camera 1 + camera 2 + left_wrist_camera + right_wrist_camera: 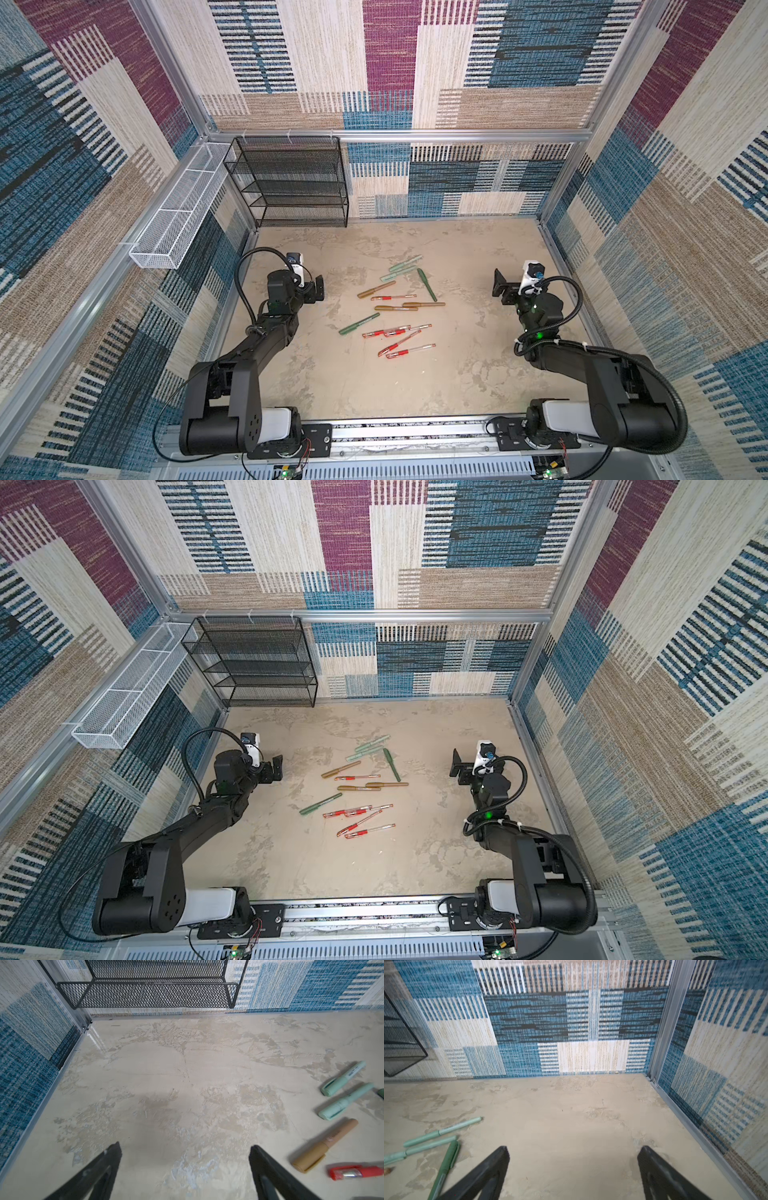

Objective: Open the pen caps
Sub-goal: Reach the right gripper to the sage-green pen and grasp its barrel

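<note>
In both top views a dozen slim capped pens (359, 324) lie scattered mid-table on the mottled beige, plaster-look tabletop (478, 382). Pale mint ones lie farthest, gold and dark green between, red-and-clear nearest. The black left gripper (319, 288) sits left of them and the black right gripper (500, 286) right, both well apart from the pens, fingers spread, nothing held. A black wire-mesh shelf rack (291, 183) stands far left, near a white mesh basket (174, 220).

In the left wrist view the left gripper (185, 1146) holds its matte fingers wide apart over bare tabletop. The stubby mint, gold and red pen caps (307, 1159) sit on their barrels. Dark print on a mint barrel and faint lettering on the gold one are too small to read.

In the blurred right wrist view the right gripper (574, 1147) is likewise spread, with mint and dark green pens nearby.
</note>
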